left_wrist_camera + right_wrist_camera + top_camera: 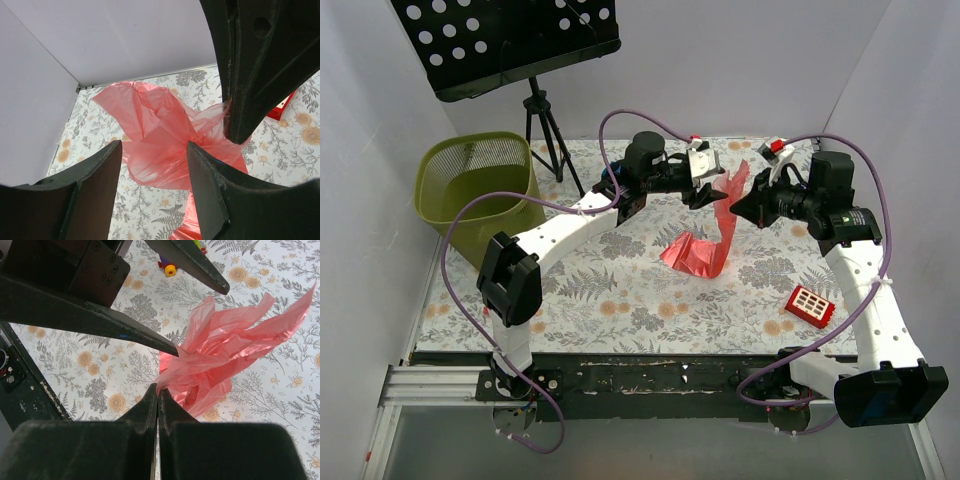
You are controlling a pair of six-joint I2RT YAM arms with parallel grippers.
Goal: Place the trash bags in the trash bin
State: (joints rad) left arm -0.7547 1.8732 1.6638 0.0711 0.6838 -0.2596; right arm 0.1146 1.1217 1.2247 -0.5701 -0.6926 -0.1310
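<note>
Top external view: one trash bag (695,252), one trash bin (445,205). The right gripper (735,208) has its fingers clamped on the bag; the left gripper (705,195) has its fingers apart, just beside it.

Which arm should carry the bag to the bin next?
Left, probably. The bin stands at the far left, on the left arm's side, and the left gripper is open right at the bag. The right gripper is shut on the bag but farther from the bin.
</note>
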